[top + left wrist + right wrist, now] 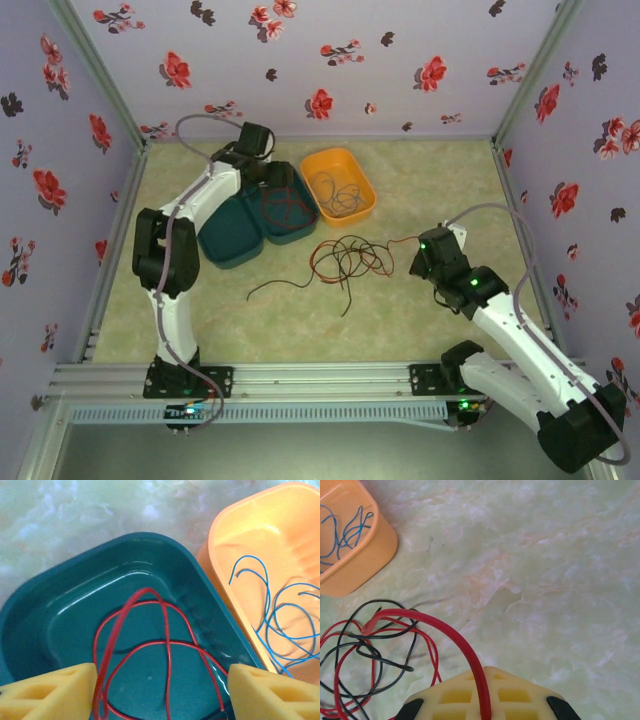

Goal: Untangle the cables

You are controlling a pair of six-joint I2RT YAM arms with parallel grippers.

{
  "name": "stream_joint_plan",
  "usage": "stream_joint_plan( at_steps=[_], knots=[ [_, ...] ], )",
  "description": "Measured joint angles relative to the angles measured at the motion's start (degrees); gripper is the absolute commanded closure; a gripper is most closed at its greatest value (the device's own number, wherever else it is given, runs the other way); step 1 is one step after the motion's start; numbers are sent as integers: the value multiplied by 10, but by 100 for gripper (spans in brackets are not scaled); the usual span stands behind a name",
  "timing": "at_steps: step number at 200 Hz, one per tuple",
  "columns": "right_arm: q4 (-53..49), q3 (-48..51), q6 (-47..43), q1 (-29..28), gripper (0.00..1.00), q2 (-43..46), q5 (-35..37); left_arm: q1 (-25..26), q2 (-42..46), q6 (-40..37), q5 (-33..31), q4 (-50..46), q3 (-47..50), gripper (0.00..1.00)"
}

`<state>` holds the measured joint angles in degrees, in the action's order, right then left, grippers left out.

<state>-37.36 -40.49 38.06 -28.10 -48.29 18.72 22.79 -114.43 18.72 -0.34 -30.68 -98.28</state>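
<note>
Cables under inspection lie as a loose heap of red and black strands on the pale marbled table, at mid-table between the two arms, with one black tail trailing away to the left of the heap. The strands cross each other many times and are thin. Behind the heap stand three trays. The orange tray holds several curled blue cables, none crossing its rim. Touching its left side is a teal tray holding looped red cables. A second teal tray lies just beside that one on its left. The left gripper hangs over the first teal tray with its yellow fingers wide apart. One red loop arches up from the tray floor and passes just beside the left-hand finger; whether it touches the finger cannot be told. The right gripper is held well above the table at the right side of the heap, its yellow pads together and clamped on one red cable, which rises in a curve from the tangle to the pads. Black strands cross that cable's far end within the heap. Flowered lilac walls close the table on three sides, and an aluminium rail carrying both arm bases runs along the near edge.
</note>
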Motion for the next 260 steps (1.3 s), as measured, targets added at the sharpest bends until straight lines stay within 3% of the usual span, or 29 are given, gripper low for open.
stream_joint_plan(
  at_steps=[33, 57, 71, 88, 152, 224, 260],
  knots=[
    [0, -9, -1, 0, 100, 1, -12, 16, -14, -17, -31, -17, -30, 38],
    [0, -10, -1, 0, 100, 2, -16, 17, -37, -30, -40, -27, -45, 66],
    [0, -10, -1, 0, 100, 2, -18, 17, -55, -35, -43, -36, -54, 78],
    [0, -10, -1, 0, 100, 2, -21, 20, -69, -38, -47, -44, -56, 100],
    [0, -10, -1, 0, 100, 2, -23, 36, -71, -45, -13, -82, -60, 100],
    [2, -10, -1, 0, 100, 2, -28, 25, -14, -45, 114, -118, -61, 100],
    [2, -10, -1, 0, 100, 2, -34, 0, -45, -46, 146, -148, -90, 100]
  ],
)
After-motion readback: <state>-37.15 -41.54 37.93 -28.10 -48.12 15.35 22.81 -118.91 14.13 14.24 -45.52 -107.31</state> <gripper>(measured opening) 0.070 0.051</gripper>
